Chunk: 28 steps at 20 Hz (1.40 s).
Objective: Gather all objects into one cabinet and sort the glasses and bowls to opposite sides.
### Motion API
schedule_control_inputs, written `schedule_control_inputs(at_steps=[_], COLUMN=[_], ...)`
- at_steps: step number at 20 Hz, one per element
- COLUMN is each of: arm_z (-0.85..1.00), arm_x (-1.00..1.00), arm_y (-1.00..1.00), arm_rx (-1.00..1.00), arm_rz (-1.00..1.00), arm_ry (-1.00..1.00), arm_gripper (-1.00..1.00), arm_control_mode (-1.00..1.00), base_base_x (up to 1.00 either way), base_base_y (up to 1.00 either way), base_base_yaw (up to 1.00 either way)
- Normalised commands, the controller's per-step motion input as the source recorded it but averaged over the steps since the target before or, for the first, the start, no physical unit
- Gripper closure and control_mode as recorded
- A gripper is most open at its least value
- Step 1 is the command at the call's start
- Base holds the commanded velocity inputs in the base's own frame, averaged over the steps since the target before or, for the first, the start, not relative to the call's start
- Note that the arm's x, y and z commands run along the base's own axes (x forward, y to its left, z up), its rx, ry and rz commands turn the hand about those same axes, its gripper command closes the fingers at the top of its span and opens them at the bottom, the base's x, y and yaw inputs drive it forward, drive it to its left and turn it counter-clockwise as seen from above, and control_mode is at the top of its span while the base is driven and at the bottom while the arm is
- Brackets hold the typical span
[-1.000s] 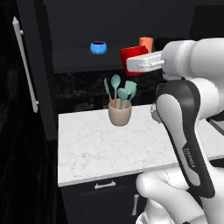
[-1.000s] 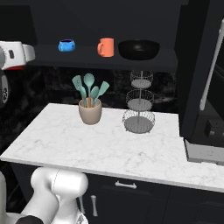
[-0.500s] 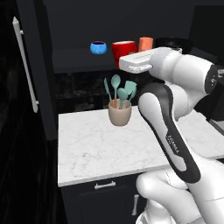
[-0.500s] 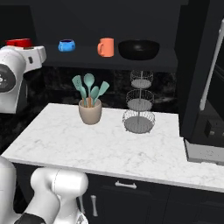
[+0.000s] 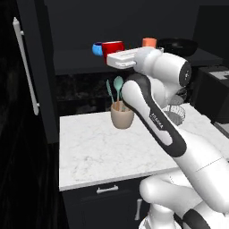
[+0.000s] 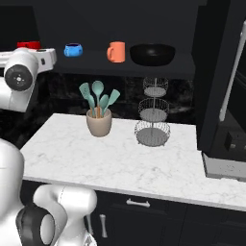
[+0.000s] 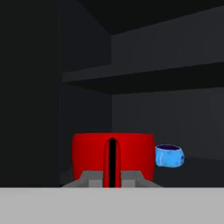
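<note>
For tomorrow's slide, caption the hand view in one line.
Gripper carrying the red mug into the dark cabinet, small blue bowl just beyond.

Seen on the dark cabinet shelf (image 6: 182, 69): small bright-blue bowl (image 6: 73, 49), orange handled mug (image 6: 116, 52), wide black bowl (image 6: 152, 54). Glossy red mug (image 6: 29, 45) raised at far left. Below, on the white marble bench (image 6: 120, 161): beige utensil crock (image 6: 99, 122), wire tiered basket (image 6: 153, 113).
</note>
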Motion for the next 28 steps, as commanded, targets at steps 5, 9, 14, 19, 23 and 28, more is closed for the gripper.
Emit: schedule_control_inputs(at_steps=[5,9,14,19,23,28], arm_z=[-0.02,-0.2,-0.3,-0.23,-0.08,-0.15], arm_x=[0.49,0.52,0.55,0.51,0.51,0.42], arm_y=[0.33,0.33,0.19,0.04,0.0,0.04], arm_rx=[0.0,0.0,0.01,0.03,0.03,0.01], arm_rz=[0.05,0.05,0.06,0.07,0.08,0.08], arm_ry=[0.02,0.0,0.0,0.0,0.0,0.0], arm_gripper=[1.0,1.0,1.0,1.0,1.0,1.0], arm_control_mode=[-1.0,-1.0,-1.0,-1.0,-1.0,-1.0], base_base_x=[0.0,0.0,0.0,0.0,0.0,0.0], base_base_y=[0.0,0.0,0.0,0.0,0.0,0.0], base_base_yaw=[0.0,0.0,0.0,0.0,0.0,0.0])
